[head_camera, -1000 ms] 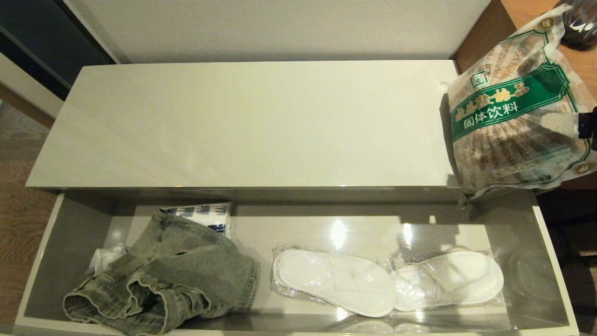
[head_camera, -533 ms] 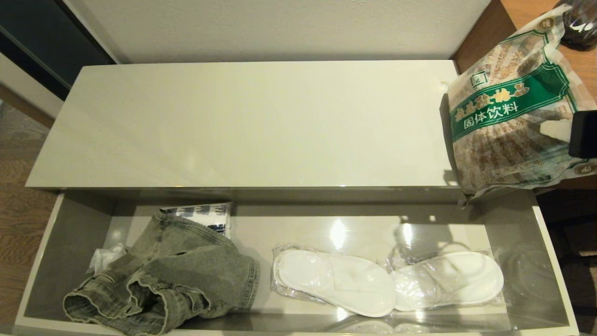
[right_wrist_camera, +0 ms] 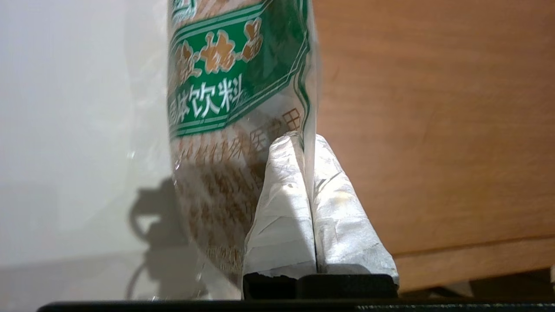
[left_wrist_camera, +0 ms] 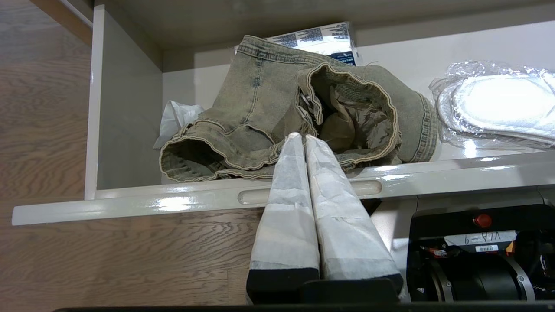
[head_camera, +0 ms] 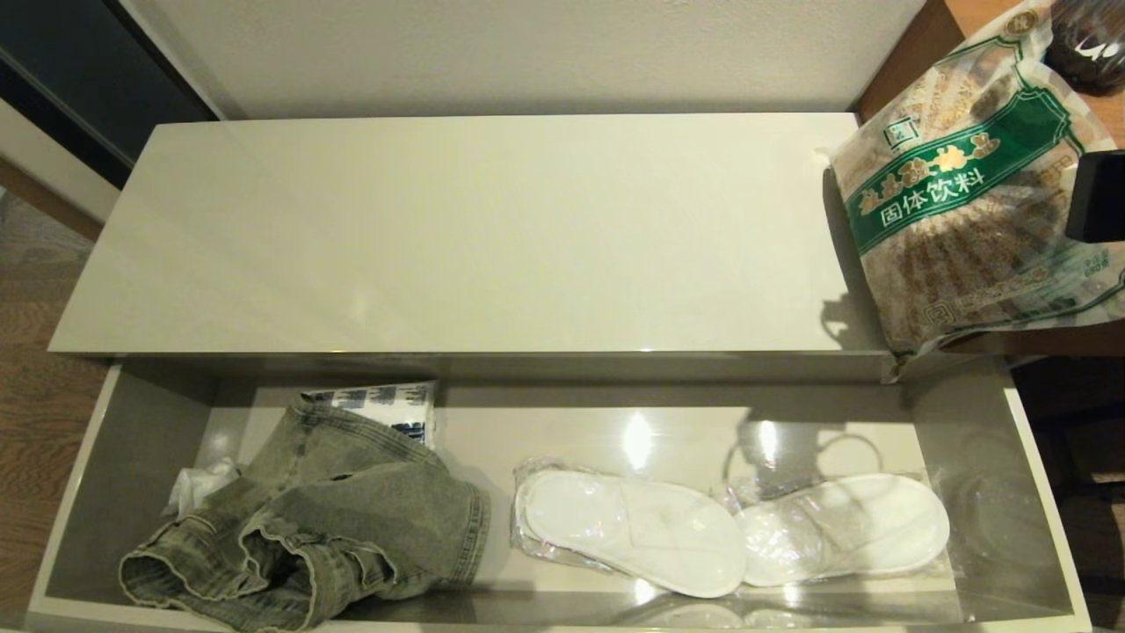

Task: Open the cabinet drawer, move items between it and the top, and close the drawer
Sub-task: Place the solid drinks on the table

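Observation:
The cabinet drawer stands pulled out below the glossy cream top. A faded grey-green denim garment lies crumpled at the drawer's left end. The clear bag of brown granules with its green band rests at the top's right end, overhanging the edge. My right gripper is shut on the bag's thin side edge. My left gripper is shut and empty, low in front of the drawer face, with its tips just short of the denim.
Two white slippers in clear plastic lie in the drawer's middle and right. A blue-and-white printed pack and white crumpled wrap sit behind the denim. A wooden table stands right of the cabinet, with a wall behind.
My right gripper has closed from open onto the bag's edge. The bag has shifted a little up and tilted. The left arm has not moved.

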Controlling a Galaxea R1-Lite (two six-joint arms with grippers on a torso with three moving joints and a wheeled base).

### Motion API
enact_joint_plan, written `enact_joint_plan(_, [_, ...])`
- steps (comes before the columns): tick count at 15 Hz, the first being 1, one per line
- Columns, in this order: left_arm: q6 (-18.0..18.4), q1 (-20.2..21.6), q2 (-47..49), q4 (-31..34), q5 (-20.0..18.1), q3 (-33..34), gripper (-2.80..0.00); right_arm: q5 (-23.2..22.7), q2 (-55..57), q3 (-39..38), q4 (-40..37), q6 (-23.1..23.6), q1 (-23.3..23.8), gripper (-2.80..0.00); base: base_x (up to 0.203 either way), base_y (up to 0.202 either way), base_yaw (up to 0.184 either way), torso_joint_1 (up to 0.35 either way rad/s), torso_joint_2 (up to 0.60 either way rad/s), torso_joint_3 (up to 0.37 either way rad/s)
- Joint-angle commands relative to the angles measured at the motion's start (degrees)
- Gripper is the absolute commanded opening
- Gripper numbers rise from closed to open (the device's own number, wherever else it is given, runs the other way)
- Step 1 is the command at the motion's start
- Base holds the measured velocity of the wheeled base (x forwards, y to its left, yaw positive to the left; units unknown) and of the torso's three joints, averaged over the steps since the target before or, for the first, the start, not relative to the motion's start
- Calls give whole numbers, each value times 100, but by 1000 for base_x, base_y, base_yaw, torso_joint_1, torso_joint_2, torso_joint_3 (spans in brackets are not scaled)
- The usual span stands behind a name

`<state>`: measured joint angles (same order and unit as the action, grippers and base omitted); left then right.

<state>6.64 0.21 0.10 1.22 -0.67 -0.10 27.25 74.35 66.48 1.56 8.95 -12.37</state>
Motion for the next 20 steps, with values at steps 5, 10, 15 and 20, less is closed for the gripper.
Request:
enact_joint_plan(5, [65, -3, 8, 1, 5, 1, -280, 440, 990, 607, 1037, 202, 14, -280, 0, 0, 0, 0, 0, 0])
enact_joint_plan(10, [56, -3, 8, 1, 5, 1, -280, 503, 1475, 878, 1267, 297, 239, -280, 0, 0, 0, 0, 0, 0])
enact_joint_plan(15, [65, 6, 8, 1, 5, 1, -280, 471, 1132, 754, 1281, 448, 244, 0, 0, 0, 0, 0, 0, 0])
enact_joint_plan(20, [65, -3, 8, 1, 5, 1, -280, 410, 568, 744, 721, 593, 244, 0, 0, 0, 0, 0, 0, 0])
